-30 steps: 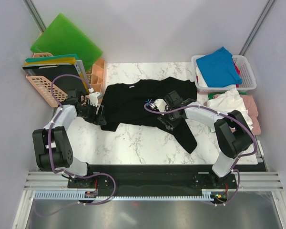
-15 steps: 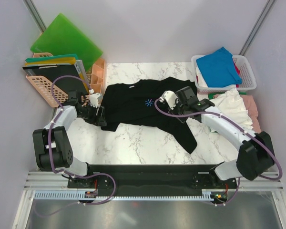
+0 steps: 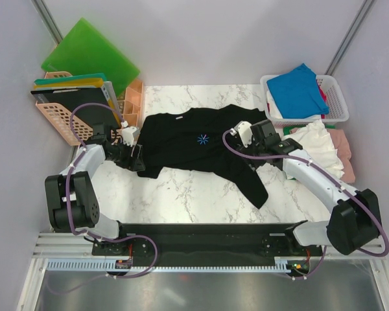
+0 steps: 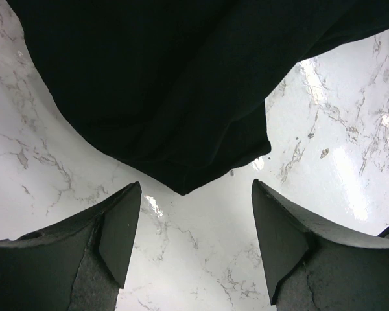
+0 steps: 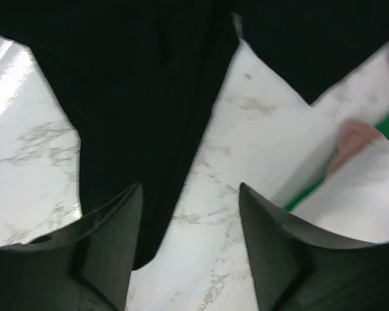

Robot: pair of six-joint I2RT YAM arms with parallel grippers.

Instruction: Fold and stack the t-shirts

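Black t-shirt (image 3: 181, 146): limp, light. Pinch sleeve corner (image 4: 181, 184) just ahead of wide left gripper (image 4: 194, 214); right gripper (image 5: 190, 201) also wide, empty.

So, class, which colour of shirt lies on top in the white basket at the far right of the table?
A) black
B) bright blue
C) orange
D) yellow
B: the bright blue shirt lies uppermost in the white basket, while the black t-shirt is spread on the marble table.
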